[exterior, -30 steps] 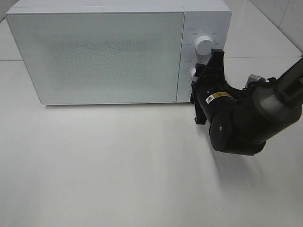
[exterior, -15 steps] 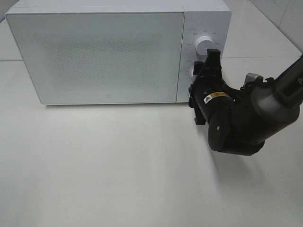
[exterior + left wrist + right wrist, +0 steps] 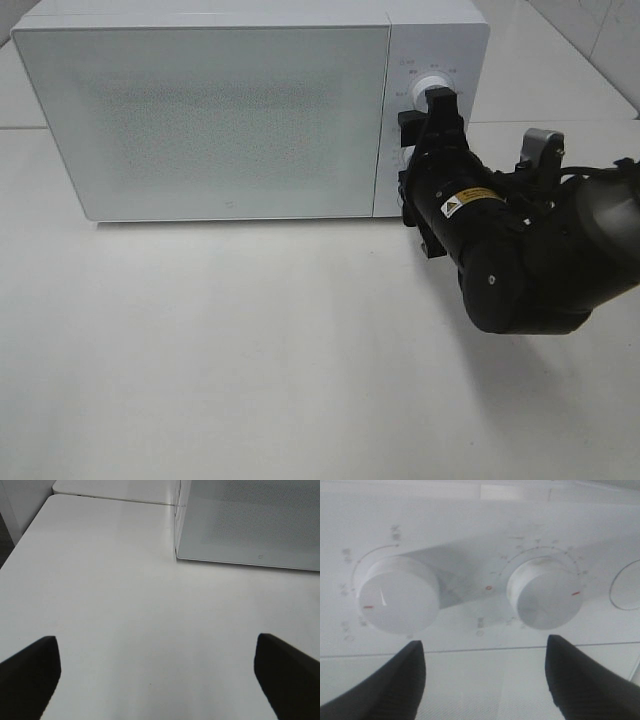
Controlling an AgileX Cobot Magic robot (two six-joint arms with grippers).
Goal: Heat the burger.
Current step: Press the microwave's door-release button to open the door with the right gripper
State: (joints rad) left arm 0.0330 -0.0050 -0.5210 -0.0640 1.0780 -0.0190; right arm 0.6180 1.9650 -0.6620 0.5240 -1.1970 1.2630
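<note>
Right gripper backing away from lower knob, jaws apart, microwave shut

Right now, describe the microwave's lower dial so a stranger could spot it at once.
Find the white microwave; right of its door runs a narrow control panel with two round white dials. The lower dial sits between the upper dial and a round button outline, and only it has a red zero printed beside it.
</note>
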